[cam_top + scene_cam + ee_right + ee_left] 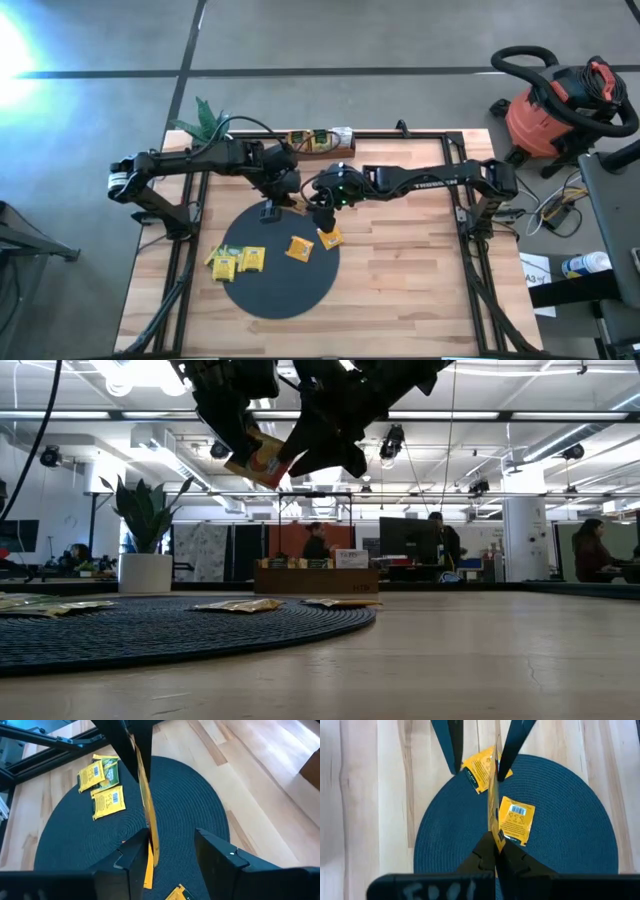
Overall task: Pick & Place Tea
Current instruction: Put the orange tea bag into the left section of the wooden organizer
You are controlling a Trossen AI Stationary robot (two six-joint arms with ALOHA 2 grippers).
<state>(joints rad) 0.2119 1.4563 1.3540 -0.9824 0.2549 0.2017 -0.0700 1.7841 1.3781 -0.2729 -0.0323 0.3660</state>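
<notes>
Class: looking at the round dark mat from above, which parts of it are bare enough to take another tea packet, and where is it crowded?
The mat is bare across its near half, below the row of packets. Its far half is crowded: three packets overlap at its left, one packet lies mid-mat, another at the right rim. Above its far edge, the left gripper pinches a packet between the right gripper's open fingers.

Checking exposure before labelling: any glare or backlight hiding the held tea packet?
High view: glare blooms on the floor at the top-left corner, clear of the mat. Low view: ceiling lights backlight both arms into silhouettes, but the held packet shows yellow-orange. Wrist views: evenly lit, no glare on it.
</notes>
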